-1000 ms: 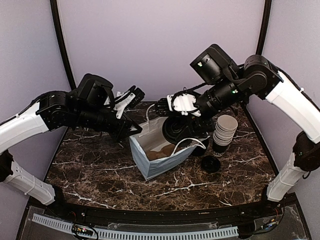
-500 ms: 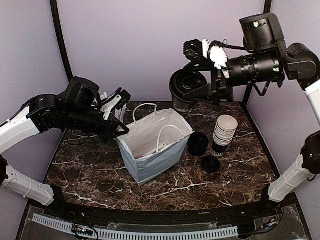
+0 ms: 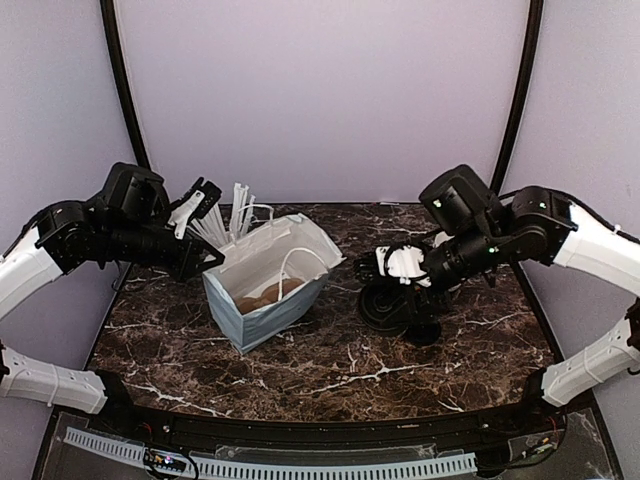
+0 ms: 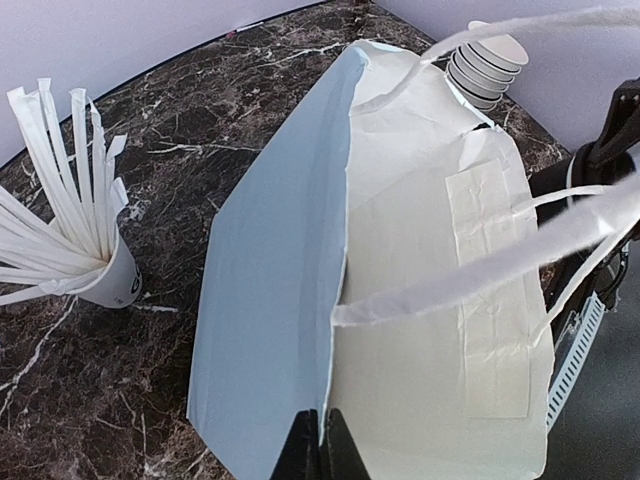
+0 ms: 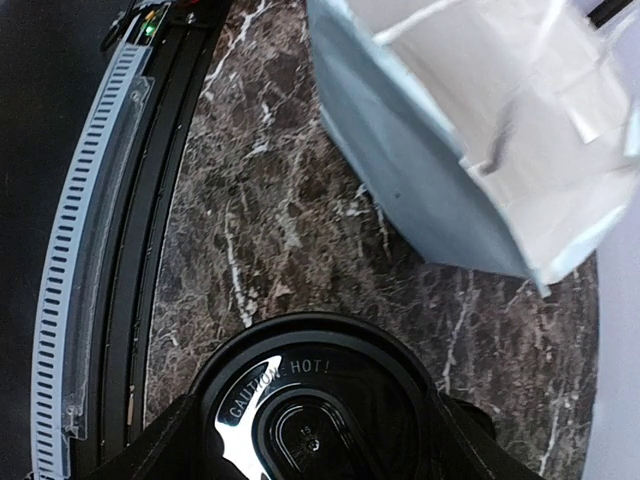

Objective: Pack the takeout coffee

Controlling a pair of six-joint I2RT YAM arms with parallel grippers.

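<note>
You are at the loading step. Your right hand (image 5: 320, 438) is spread wide around the takeout coffee (image 5: 300, 385), with a finger pressed to each side below the black lid. The cup is over the worktop (image 5: 270, 230); whether it touches is unclear. The paper bag (image 4: 270, 280) lies ahead of this hand across a strip of bare marble, well apart from the cup. Your left hand (image 4: 320, 450) is closed tight on the bag's rim, tipping the mouth open. Next, I judge, you need to lift the cup above the rim, carry it forward and lower it upright. Watch the bag's white handles (image 4: 430, 300), which loop across the opening just beyond the left hand. A cup of straws (image 4: 70, 250) stands beside that hand, and a stack of empty cups (image 4: 487, 62) stands past the bag's far end.
</note>
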